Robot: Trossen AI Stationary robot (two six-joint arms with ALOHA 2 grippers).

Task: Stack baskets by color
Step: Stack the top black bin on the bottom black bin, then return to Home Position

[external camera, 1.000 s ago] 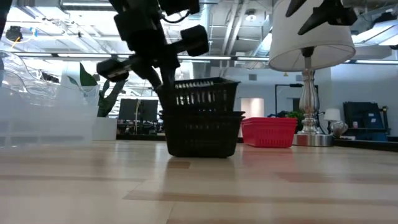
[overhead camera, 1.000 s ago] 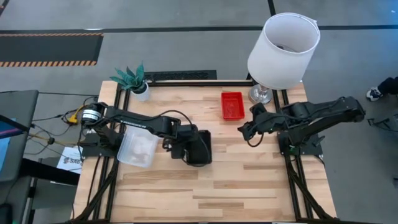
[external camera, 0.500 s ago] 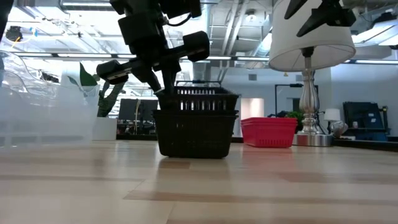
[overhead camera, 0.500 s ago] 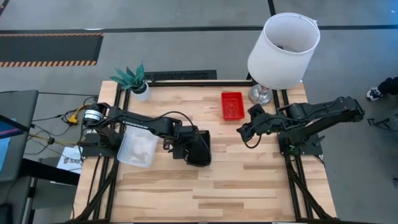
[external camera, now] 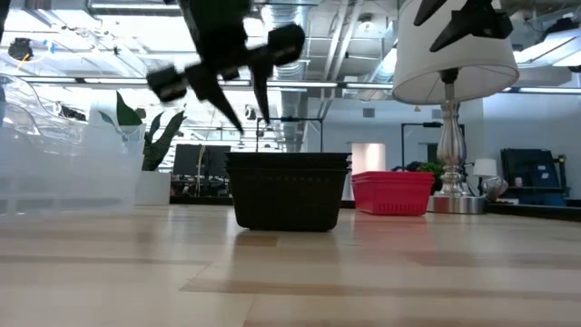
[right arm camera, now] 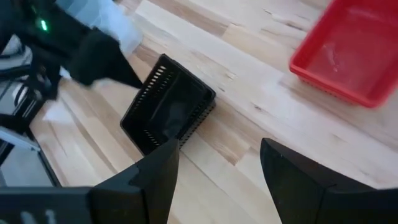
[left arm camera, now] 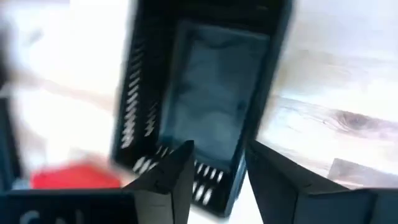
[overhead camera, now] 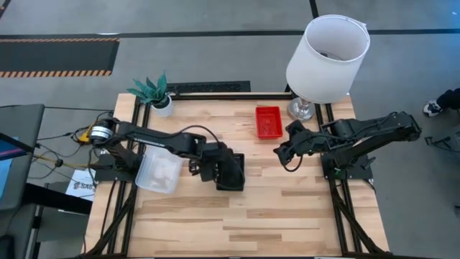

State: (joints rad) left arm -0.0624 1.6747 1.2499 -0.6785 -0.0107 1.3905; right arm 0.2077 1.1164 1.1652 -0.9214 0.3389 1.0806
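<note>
My left gripper (external camera: 241, 113) hangs just above the black baskets (overhead camera: 230, 171), near the middle of the table (overhead camera: 287, 216). Its two fingers (left arm camera: 168, 180) are apart and hold nothing. They do not touch the baskets. Seen from table height, one black basket sits snug inside the other, and only a thin rim of the top one shows above the lower one. The pair stands flat on the wood.

The red basket (overhead camera: 268, 121) sits at the far side of the table, near the foot of the white lamp (overhead camera: 327, 57). It is well apart from the black ones. The clear baskets (overhead camera: 159, 173) are at the left side of the table, partly under my left arm (they are see-through, so I cannot tell how many are there).

My right gripper (overhead camera: 280, 153) waits in the air on the right side of the table, between the red basket and the black ones. Its fingers (right arm camera: 155, 177) are wide apart and there is nothing between them.

A small green plant (overhead camera: 152, 91) stands at the far left corner of the table.
</note>
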